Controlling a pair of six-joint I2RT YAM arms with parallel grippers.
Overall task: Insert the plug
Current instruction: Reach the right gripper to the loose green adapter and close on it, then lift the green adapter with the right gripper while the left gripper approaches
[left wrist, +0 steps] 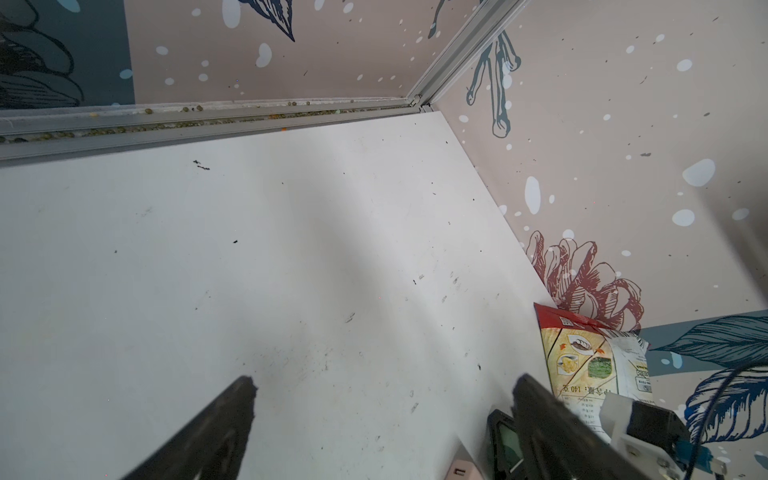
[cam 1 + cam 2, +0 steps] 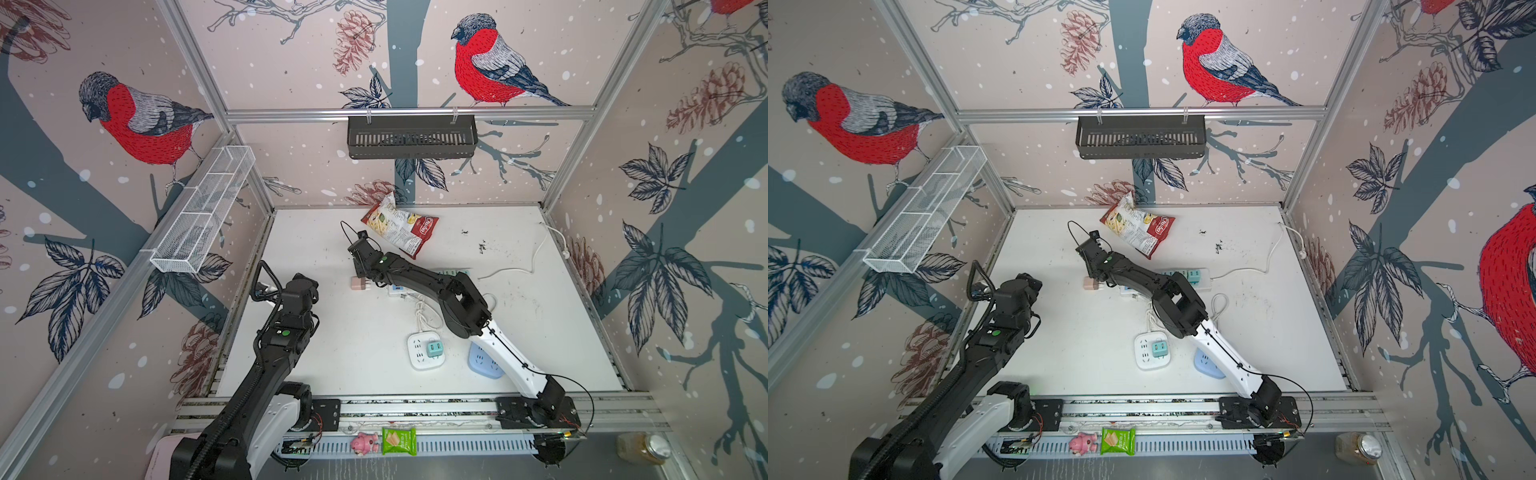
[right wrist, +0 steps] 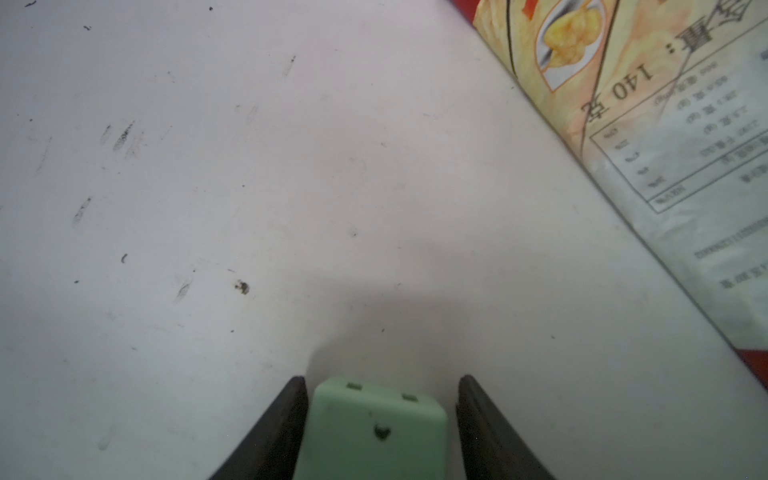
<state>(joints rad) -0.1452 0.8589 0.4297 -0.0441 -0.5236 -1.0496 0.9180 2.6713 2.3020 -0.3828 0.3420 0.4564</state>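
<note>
The plug [image 2: 356, 285] is a small pale green block, lying on the white table [image 2: 316, 257], hidden under my right gripper in both top views. My right gripper [image 2: 360, 271] points down at it. In the right wrist view the plug [image 3: 376, 432] looks pale green, with two small slots. It sits between the fingers of my right gripper [image 3: 382, 379]; one finger touches it and the other stands a narrow gap away. My left gripper [image 1: 386, 384] hovers wide open over bare table, with a corner of another, pink plug [image 1: 461, 471] beside it.
A white power strip [image 2: 1185, 276] with teal plugs lies behind the right arm, its cord [image 2: 536, 253] running to the right wall. A square white socket [image 2: 419, 353] holds a teal adapter [image 2: 435, 349]. A blue socket [image 2: 482, 365] lies partly under the arm. A chips bag [image 2: 401, 228] lies at the back.
</note>
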